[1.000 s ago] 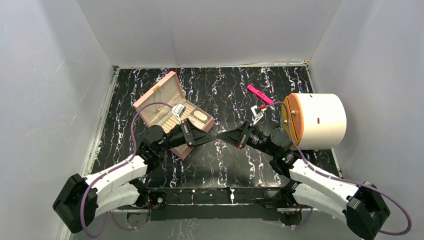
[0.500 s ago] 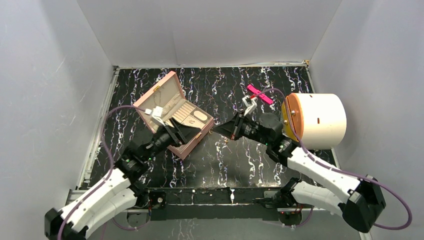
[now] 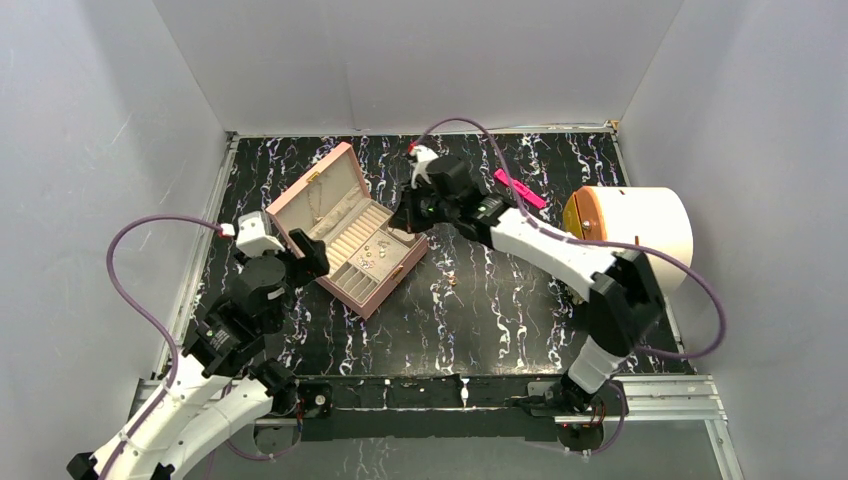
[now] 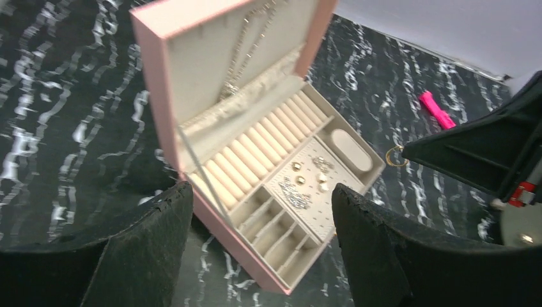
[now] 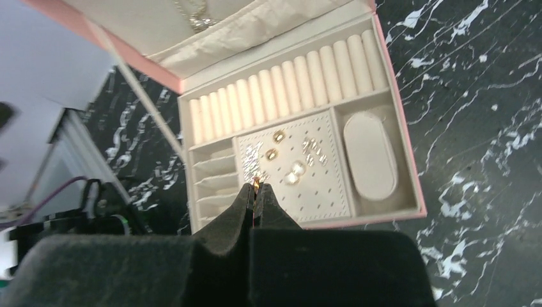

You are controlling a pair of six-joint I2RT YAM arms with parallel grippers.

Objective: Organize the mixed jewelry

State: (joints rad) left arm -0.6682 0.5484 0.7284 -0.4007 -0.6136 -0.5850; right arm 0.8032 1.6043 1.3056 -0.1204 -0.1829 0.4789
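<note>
A pink box (image 3: pixel 395 283), lid raised, sits askew on the left half of the black, white-veined bench (image 3: pixel 480 310). A bright pink flat bar (image 3: pixel 520 188) lies farther right, near a white cylinder (image 3: pixel 645 240) on its side with a tan end face. Pale walls (image 3: pixel 420 60) enclose three sides.

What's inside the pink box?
Cream ring rolls, a dotted pad with tiny gold and silvery earrings, an oval cushion, small slots, and a chain in the lid. Inside the lid's cloth pocket is hidden.
</note>
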